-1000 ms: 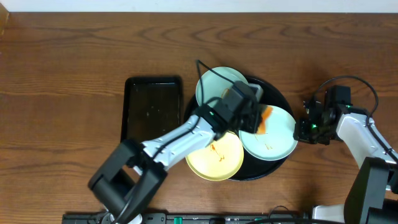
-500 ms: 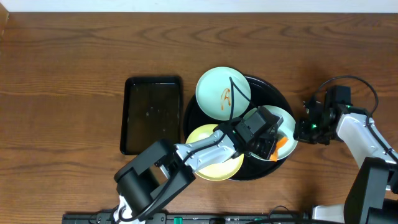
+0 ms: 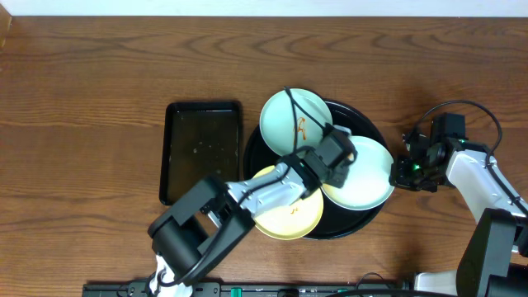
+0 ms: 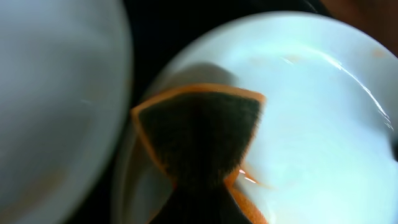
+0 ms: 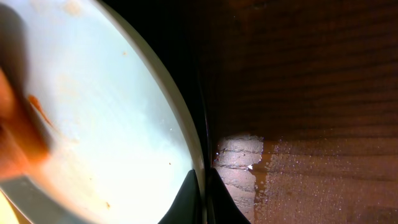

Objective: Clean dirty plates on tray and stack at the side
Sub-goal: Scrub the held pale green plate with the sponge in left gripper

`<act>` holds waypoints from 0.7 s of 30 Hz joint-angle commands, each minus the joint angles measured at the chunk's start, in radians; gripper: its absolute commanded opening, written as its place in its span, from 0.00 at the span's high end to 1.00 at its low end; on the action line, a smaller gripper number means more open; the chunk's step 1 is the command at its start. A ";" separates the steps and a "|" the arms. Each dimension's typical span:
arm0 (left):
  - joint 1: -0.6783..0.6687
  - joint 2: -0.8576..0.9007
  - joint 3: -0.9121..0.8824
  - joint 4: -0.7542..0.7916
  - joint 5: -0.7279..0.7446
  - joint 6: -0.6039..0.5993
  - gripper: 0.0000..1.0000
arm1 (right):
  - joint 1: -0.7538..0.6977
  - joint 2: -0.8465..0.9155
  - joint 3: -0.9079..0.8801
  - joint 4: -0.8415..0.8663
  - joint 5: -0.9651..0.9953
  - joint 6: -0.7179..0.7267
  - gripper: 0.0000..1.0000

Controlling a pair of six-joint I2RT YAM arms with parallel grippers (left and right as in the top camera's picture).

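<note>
The round black tray (image 3: pixel 373 130) holds three plates. One mint plate (image 3: pixel 290 124) with an orange smear lies at its back left, and a yellow plate (image 3: pixel 289 214) with small smears at its front left. A second mint plate (image 3: pixel 367 177) lies at its right. My left gripper (image 3: pixel 334 157) is shut on an orange sponge with a dark pad (image 4: pixel 199 134), pressed on this right plate (image 4: pixel 311 106). My right gripper (image 3: pixel 402 173) is shut on that plate's right rim (image 5: pixel 202 193). The plate (image 5: pixel 106 124) shows a faint orange streak near the sponge.
A smaller black rectangular tray (image 3: pixel 202 153) lies left of the round tray. Bare wooden table (image 3: pixel 99 82) surrounds both, and it looks wet beside the tray rim in the right wrist view (image 5: pixel 298 180). The right arm's cable loops at the far right.
My left gripper has swept the sponge across the right mint plate, first toward its front right, then back to its left part. The plate's sauce marks have faded. The right gripper has not moved.
</note>
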 commanded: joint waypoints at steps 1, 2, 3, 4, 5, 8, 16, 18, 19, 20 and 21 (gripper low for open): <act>0.023 -0.006 0.045 -0.024 -0.009 0.018 0.93 | 0.001 0.007 -0.005 -0.008 -0.006 0.006 0.99; 0.023 -0.009 0.055 -0.034 0.034 0.019 0.93 | 0.001 0.007 -0.005 -0.008 -0.006 0.006 0.99; 0.019 -0.011 0.068 -0.045 0.101 0.020 0.92 | 0.001 0.007 -0.005 -0.009 -0.007 0.006 0.99; 0.015 -0.011 0.078 -0.053 0.166 0.020 0.93 | 0.000 0.007 -0.005 -0.009 -0.006 0.006 0.99; 0.008 -0.011 0.087 -0.058 0.230 0.020 0.93 | 0.000 0.007 -0.005 -0.009 -0.006 0.006 0.99; -0.033 -0.011 0.096 -0.057 0.375 0.039 0.93 | 0.000 0.007 -0.005 -0.009 -0.006 0.006 0.99; -0.152 -0.009 0.096 -0.035 0.379 0.159 0.93 | 0.001 0.007 -0.005 -0.010 -0.007 0.006 0.99; -0.159 -0.003 0.096 -0.029 0.332 0.159 0.93 | 0.001 0.007 -0.005 -0.010 -0.007 0.006 0.99; -0.159 0.002 0.096 -0.029 0.291 0.159 0.92 | 0.000 0.007 -0.005 -0.012 -0.007 0.006 0.99; -0.156 0.006 0.096 -0.029 0.244 0.159 0.93 | 0.000 0.007 -0.005 -0.013 -0.007 0.006 0.99; -0.150 0.009 0.096 -0.029 0.185 0.159 0.93 | 0.000 0.007 -0.005 -0.013 -0.007 0.006 0.99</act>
